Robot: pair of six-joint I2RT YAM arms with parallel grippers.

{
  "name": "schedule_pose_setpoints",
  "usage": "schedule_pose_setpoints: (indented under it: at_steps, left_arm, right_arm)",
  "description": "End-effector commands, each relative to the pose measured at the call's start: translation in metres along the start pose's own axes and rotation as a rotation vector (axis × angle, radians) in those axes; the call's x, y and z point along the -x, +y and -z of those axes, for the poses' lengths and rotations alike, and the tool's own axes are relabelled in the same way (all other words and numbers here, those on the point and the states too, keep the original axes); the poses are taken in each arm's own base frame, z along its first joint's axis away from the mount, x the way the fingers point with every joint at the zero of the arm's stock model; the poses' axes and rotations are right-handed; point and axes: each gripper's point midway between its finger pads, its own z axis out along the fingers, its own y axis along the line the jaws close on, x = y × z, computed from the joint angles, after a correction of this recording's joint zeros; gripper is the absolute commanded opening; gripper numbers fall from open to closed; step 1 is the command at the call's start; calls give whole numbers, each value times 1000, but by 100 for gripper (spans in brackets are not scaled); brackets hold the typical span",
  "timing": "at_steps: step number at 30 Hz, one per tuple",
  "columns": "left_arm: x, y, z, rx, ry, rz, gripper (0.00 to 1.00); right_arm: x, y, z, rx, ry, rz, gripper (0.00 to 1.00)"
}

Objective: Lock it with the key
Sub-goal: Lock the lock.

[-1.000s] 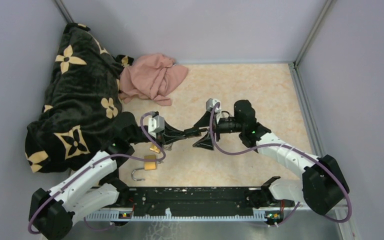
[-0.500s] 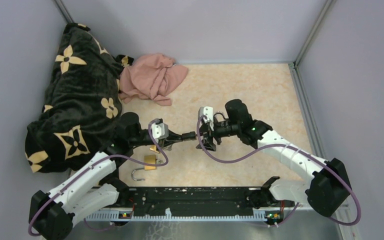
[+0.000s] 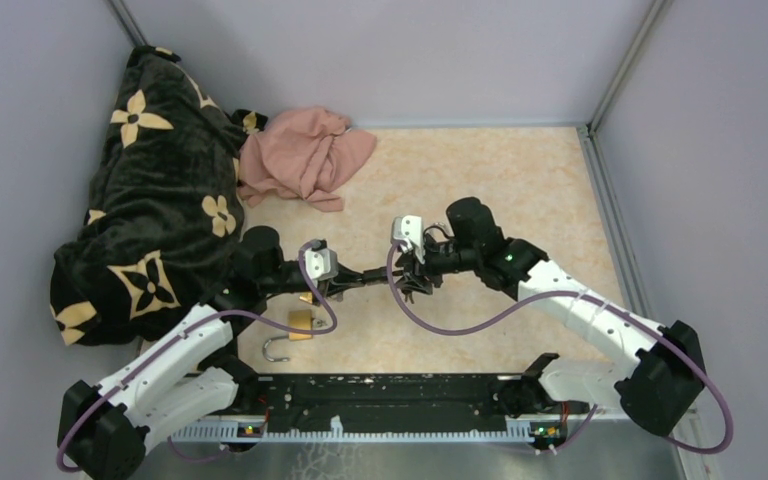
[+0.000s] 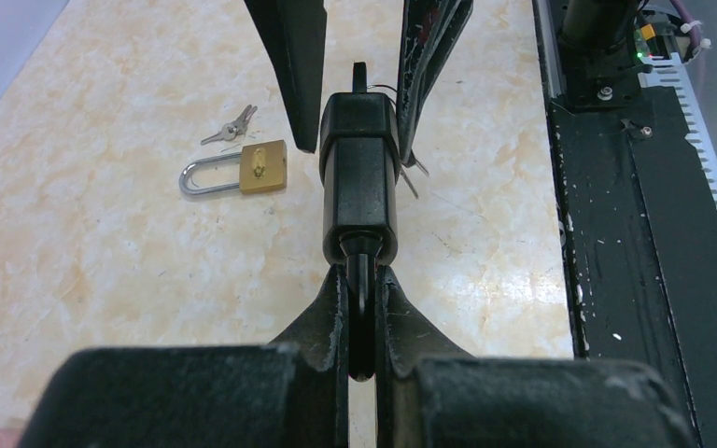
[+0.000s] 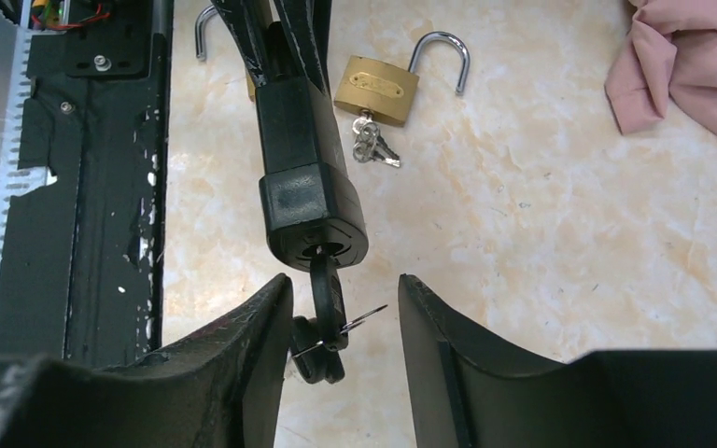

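Observation:
A black padlock [image 4: 359,177] hangs in the air between the arms. My left gripper [image 4: 362,313] is shut on its black shackle. The lock's body [image 5: 303,177] points at the right wrist camera, and a black-headed key [image 5: 329,285] sticks out of its keyhole. A spare key [image 5: 316,359] dangles from it on a wire ring. My right gripper [image 5: 344,313] straddles the key, its jaws a little apart on either side and clear of the inserted key's head. From above, the two grippers meet over the lock [image 3: 375,272].
A brass padlock [image 5: 378,89] with an open shackle and its keys [image 5: 370,145] lies on the table behind the black lock. A second brass padlock [image 3: 300,320] lies nearer the left arm. Dark flowered blanket [image 3: 150,200] and pink cloth [image 3: 305,155] sit far left. Black rail [image 3: 390,400] at the near edge.
My right gripper has stayed at the lock's key end, turned, and narrowed its jaws around the key. The left gripper has kept hold of the lock.

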Motion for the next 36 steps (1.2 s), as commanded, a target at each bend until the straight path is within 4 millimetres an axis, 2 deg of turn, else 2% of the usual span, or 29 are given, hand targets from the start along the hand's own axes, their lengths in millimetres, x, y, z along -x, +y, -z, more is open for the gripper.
schedule_pose_setpoints:
  at_steps: [1,6,15,18,19,24,30,33,36]
  left_arm:
    - [25,4,3,4,-73,-102,0]
    - [26,4,2,0,-77,-103,0]
    - [22,3,1,-4,-72,-93,0]
    - [22,3,1,1,-71,-87,0]
    - [22,3,2,3,-70,-85,0]
    - [18,8,5,37,-46,-93,0]
    - [8,24,20,108,1,-136,0]
    - [1,32,30,154,32,-152,0]
    - [-8,30,35,168,53,-137,0]
  right_arm:
    - [32,-8,14,-57,-54,102,41]
    - [31,-10,14,-70,-52,112,26]
    - [35,-7,8,-50,-66,133,21]
    - [35,-6,7,-46,-66,136,2]
    - [33,-6,7,-46,-63,135,0]
    - [20,-12,11,-95,-7,131,0]
    - [-10,-42,29,-229,94,80,0]
    - [-14,-54,42,-292,114,84,0]
    - [-8,-61,50,-325,96,93,0]
